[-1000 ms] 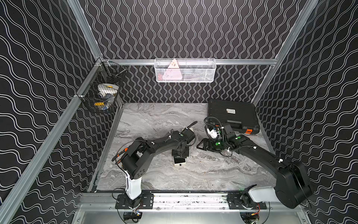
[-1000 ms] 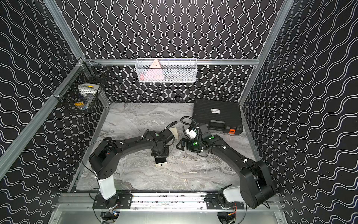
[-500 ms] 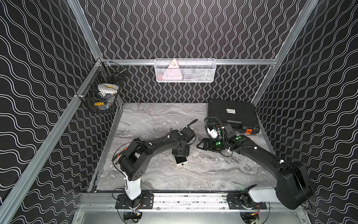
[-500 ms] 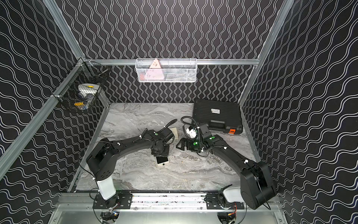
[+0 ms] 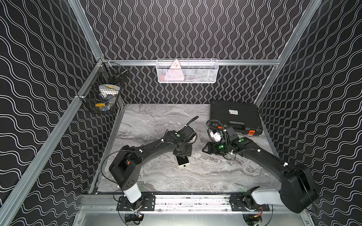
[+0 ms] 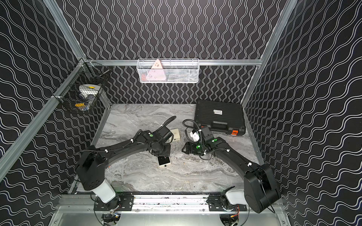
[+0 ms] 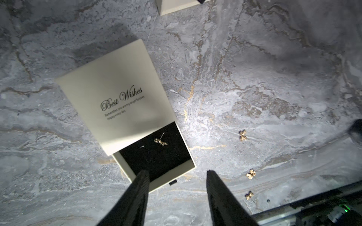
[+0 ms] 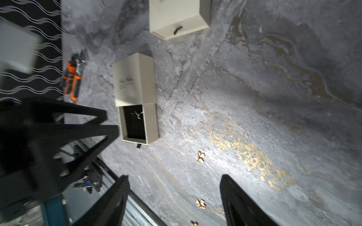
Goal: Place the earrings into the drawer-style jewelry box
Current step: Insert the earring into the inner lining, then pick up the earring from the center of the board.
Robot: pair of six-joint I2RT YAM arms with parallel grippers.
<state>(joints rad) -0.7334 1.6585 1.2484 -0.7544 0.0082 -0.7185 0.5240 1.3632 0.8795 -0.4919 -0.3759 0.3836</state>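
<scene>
One gold earring (image 7: 160, 141) in the pulled-out drawer (image 7: 176, 172) of the cream jewelry box (image 7: 117, 92), three earrings (image 7: 251, 174) on the marble table (image 7: 274, 78) nearby, left gripper (image 7: 177, 173) parted, empty, above the box, right gripper (image 8: 174, 178) wide, empty.

I am looking down into a closed cell. Black walls (image 5: 176, 29) printed with white wavy lines are rising on three sides, with an aluminium frame (image 5: 244, 62) running along their edges. A grey marbled table (image 5: 156, 121) with gold veins is filling the bottom of the cell. A white wire basket (image 5: 205, 74) is hanging on the back rail, and a black wire basket (image 5: 89, 103) is hanging at the left wall. A closed black case (image 5: 235, 117) is lying in the far right corner. In the left wrist view, a bright patch of light (image 7: 215, 109) is falling on the marble.
</scene>
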